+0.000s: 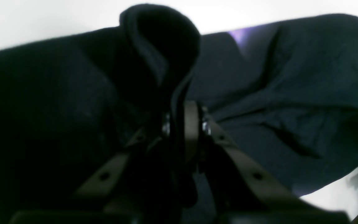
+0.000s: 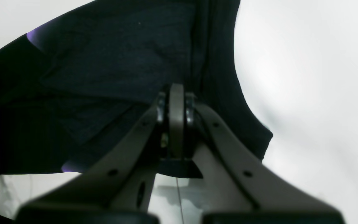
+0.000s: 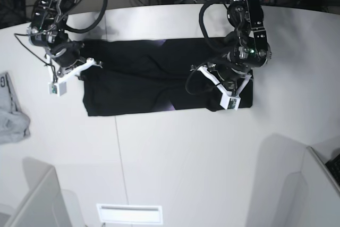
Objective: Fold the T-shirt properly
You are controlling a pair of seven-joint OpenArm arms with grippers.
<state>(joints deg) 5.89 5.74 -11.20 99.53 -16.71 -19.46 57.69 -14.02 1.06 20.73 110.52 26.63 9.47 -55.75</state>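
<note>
Fingers of my left gripper [image 1: 183, 124] are pinched nearly together on a raised fold of the T-shirt [image 1: 291, 93], black cloth running up between the pads and curling into a hooded loop above them. My right gripper [image 2: 176, 109] is pressed fully closed; its tips sit against the black cloth at the shirt's edge, though I cannot tell from the wrist view whether any fabric is caught between them. In the base view my left gripper [image 3: 229, 81] is over one end of the shirt and my right gripper [image 3: 79, 65] at the other end. The T-shirt [image 3: 138, 86] lies stretched as a long dark band across the white table [image 3: 175, 158], plain side up, with slivers of purple showing at its edges. A small grey garment [image 3: 10, 118] lies well apart, at the table's edge.
</note>
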